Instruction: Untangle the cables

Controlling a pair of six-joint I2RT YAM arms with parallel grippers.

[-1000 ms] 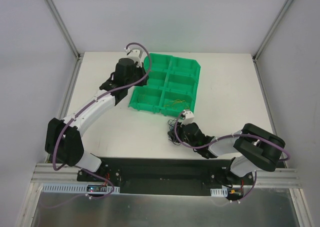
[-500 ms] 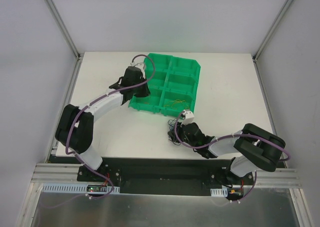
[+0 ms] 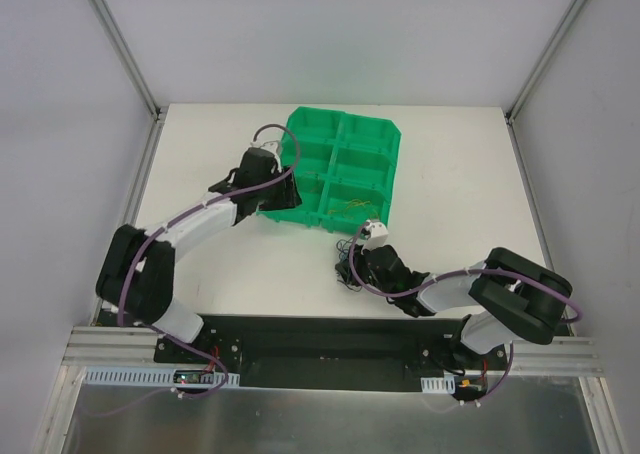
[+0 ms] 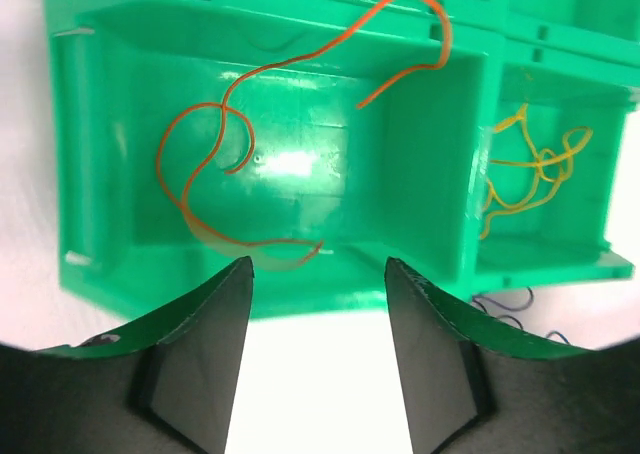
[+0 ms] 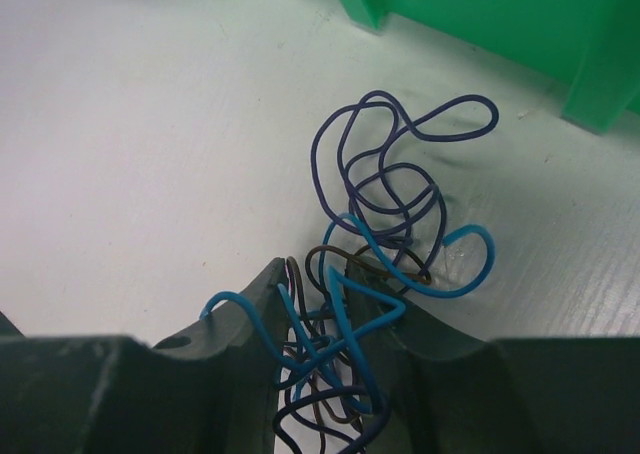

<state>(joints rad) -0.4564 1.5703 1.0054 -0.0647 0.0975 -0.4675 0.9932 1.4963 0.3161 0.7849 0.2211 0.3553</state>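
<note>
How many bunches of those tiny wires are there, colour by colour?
Orange bunch: 1, in a compartment of the green bin
Yellow bunch: 1, in the neighbouring compartment
Blue-and-brown tangle: 1, on the table, between the right gripper's open fingers
Total: 3 bunches; the strands within each are too tangled to count.

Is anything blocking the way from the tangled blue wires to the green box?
Nothing visible does. The right gripper is part open around the tangled blue wires, and only bare white table lies between them and the green box, at its near wall.
</note>
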